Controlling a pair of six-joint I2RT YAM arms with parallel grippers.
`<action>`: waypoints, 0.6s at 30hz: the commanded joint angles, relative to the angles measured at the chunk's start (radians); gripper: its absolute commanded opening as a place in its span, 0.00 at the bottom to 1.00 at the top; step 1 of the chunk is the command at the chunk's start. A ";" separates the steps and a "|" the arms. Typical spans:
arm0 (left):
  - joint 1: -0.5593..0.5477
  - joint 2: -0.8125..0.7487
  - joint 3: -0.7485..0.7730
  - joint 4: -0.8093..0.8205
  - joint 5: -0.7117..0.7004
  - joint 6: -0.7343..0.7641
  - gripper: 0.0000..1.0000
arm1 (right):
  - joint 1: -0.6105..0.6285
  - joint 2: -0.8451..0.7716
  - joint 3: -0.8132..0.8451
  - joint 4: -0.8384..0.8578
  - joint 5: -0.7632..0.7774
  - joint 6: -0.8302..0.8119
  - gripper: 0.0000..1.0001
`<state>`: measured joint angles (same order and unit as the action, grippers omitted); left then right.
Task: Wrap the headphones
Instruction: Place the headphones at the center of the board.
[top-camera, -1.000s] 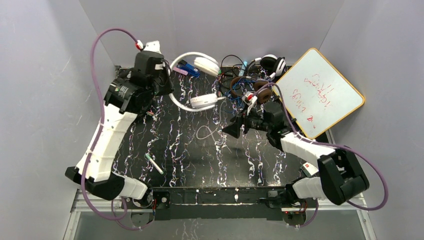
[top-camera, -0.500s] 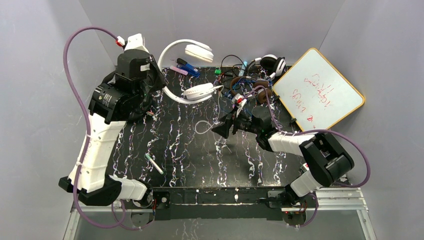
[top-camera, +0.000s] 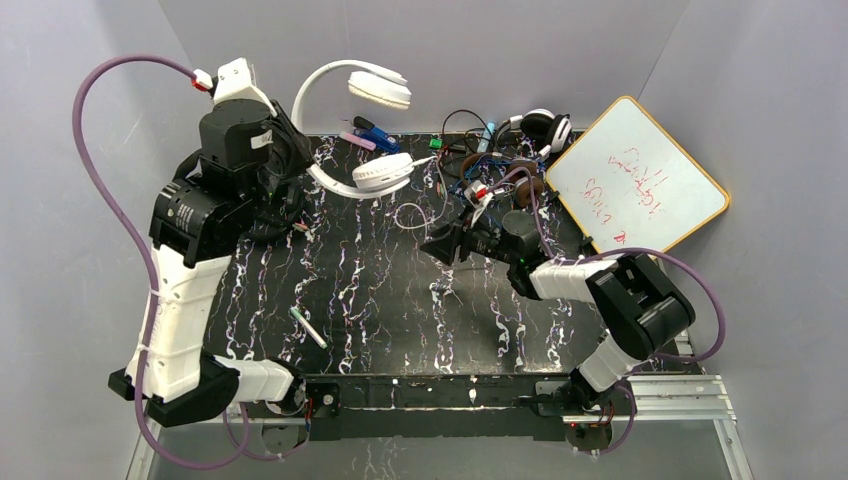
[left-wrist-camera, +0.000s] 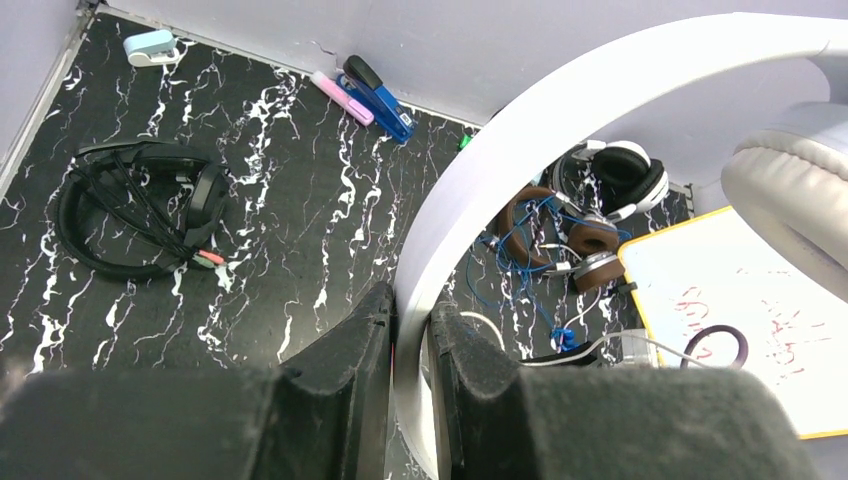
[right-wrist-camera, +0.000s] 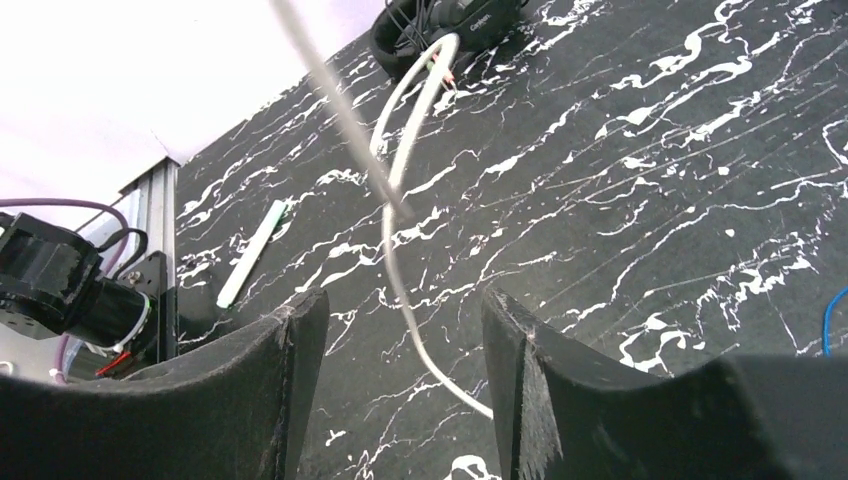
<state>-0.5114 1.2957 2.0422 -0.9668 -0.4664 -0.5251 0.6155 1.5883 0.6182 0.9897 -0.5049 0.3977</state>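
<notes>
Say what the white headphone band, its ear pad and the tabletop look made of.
The white headphone band: smooth hard plastic, satin finish, judging by its even seamless curve. Its ear pad: soft pale cushion, probably faux leather, from its rounded bulging rim. The tabletop: black sheet with white marble-like veins, likely printed laminate or vinyl; uncertain.

Held headset: upper centre-left of top view, over the rear of the bench, band in left gripper
Cord: on mid-bench, between the parted jaws of right gripper
Headset pile: rear of bench, just left of whiteboard
Lone headset: left of wrist view, flat on bench
Stapler: rear edge, under held band
Pen: lower left of bench
</notes>
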 joint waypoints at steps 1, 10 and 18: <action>0.006 -0.057 0.042 0.086 -0.042 -0.035 0.14 | -0.001 0.034 0.045 0.115 -0.032 0.034 0.66; 0.007 -0.058 0.044 0.071 -0.052 -0.045 0.15 | -0.001 0.018 0.087 0.111 -0.050 0.034 0.51; 0.007 -0.054 0.043 0.075 -0.100 -0.030 0.16 | -0.002 -0.020 0.072 0.035 -0.034 0.005 0.01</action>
<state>-0.5114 1.2675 2.0598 -0.9485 -0.4984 -0.5362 0.6155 1.6199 0.6868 1.0389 -0.5449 0.4328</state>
